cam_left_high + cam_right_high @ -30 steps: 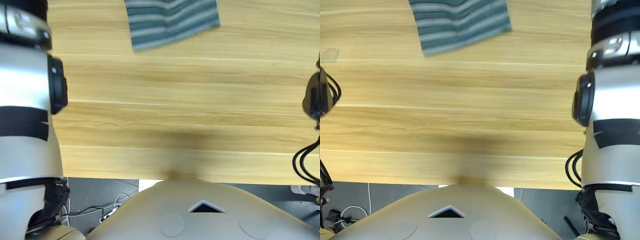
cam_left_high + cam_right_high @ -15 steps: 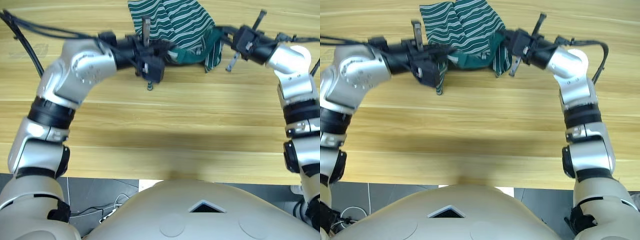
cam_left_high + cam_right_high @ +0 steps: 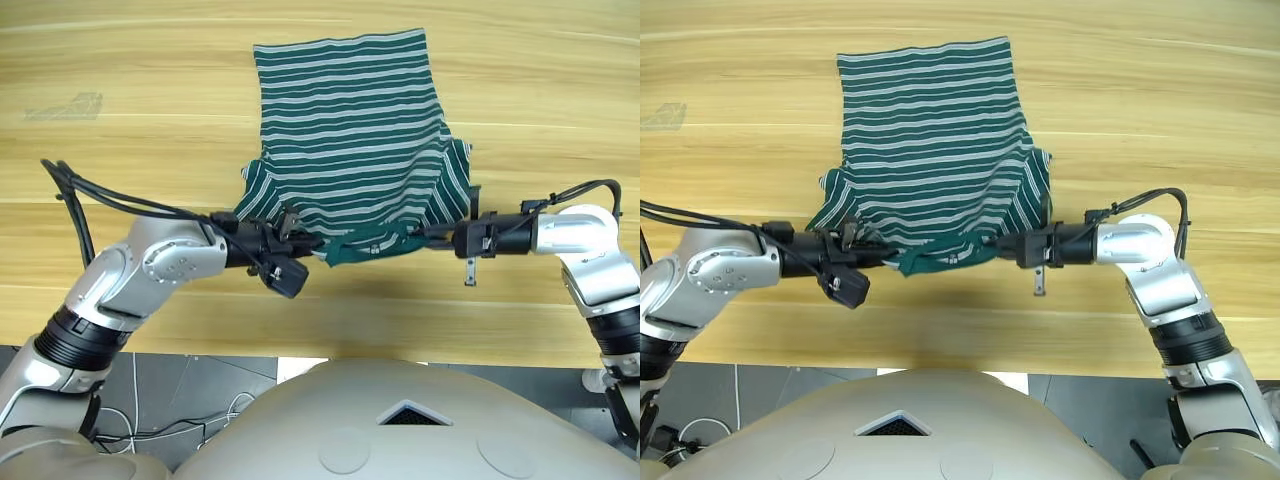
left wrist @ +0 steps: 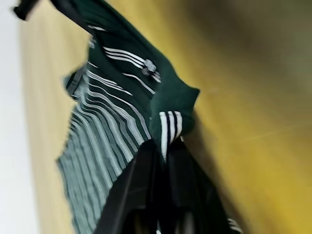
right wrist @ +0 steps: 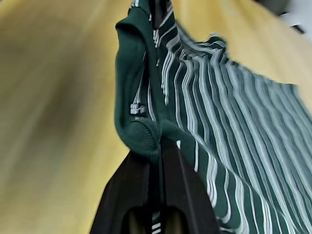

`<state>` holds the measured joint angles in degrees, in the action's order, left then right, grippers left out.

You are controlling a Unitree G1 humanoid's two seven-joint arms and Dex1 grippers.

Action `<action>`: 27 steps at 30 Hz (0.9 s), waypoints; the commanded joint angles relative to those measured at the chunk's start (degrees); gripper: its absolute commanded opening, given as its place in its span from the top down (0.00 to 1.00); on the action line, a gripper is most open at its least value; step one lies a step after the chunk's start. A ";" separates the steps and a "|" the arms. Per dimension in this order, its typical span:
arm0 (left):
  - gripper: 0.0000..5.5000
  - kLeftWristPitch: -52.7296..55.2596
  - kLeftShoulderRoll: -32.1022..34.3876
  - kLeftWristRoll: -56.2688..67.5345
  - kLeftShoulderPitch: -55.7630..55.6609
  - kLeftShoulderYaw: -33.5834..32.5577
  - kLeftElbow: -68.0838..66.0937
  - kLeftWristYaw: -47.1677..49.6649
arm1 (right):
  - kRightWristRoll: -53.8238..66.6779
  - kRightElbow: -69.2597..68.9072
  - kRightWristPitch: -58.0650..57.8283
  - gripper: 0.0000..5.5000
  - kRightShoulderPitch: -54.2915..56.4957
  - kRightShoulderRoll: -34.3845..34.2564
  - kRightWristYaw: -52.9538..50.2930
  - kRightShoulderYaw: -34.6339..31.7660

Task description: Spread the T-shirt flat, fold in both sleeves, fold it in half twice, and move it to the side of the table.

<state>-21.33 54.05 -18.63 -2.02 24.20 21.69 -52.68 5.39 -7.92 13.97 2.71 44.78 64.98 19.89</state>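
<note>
A green T-shirt with white stripes (image 3: 350, 140) lies stretched lengthwise on the wooden table (image 3: 150, 60), hem at the far end, collar toward me. My left gripper (image 3: 303, 240) is shut on the shoulder left of the collar (image 4: 168, 124). My right gripper (image 3: 425, 234) is shut on the shoulder right of the collar (image 5: 146, 139). The dark green collar band (image 3: 365, 248) sags between the two grippers, lifted slightly off the table. Both short sleeves (image 3: 1038, 185) bunch in at the shirt's sides.
Bare tabletop lies on both sides of the shirt and beyond its hem. The table's near edge (image 3: 300, 355) runs just below the grippers. Dark floor with cables (image 3: 210, 400) shows under that edge.
Both grippers have drawn the shirt's collar end back toward the near edge. The shirt, bunched at the far side half a second ago, now lies stretched out long.
</note>
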 commanded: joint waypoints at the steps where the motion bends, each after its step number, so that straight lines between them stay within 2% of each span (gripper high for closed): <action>1: 0.82 0.49 2.77 -1.50 3.50 0.32 1.60 -3.07 | 1.20 -7.14 -3.13 1.00 -1.90 1.79 2.16 0.91; 7: 0.67 0.38 2.21 -2.55 5.38 0.07 1.39 -3.51 | -1.15 -4.88 -2.52 1.00 -1.54 1.71 0.67 -0.52; 12: 0.54 0.43 2.50 -2.29 3.89 -4.96 -2.32 -0.44 | 8.11 -5.89 -8.42 1.00 -1.74 0.11 1.50 -4.26; 13: 0.50 0.24 1.65 -1.32 3.78 -6.04 -1.99 0.61 | 10.75 -6.77 -10.22 0.94 -2.45 -0.05 1.64 -4.99; 15: 0.47 2.03 1.12 3.07 3.74 -8.21 -0.77 0.23 | 17.01 -8.75 -15.17 0.88 -3.79 0.41 2.73 -6.68; 21: 0.47 12.26 3.99 25.40 6.82 -15.14 4.11 -7.76 | 37.47 -13.51 -30.47 0.68 -4.70 3.46 7.47 -15.22; 25: 0.47 15.75 3.96 30.77 8.33 -17.25 6.56 -9.34 | 33.40 -11.33 -28.55 0.55 -6.53 2.76 6.63 -16.32; 27: 0.47 15.46 3.12 28.96 7.62 -18.41 5.22 -7.61 | 25.44 -7.80 -23.08 0.50 -7.27 3.22 4.97 -15.86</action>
<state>-6.17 57.47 11.46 6.08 7.30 27.60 -61.49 36.98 -18.67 -13.24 -3.97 47.47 71.46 4.45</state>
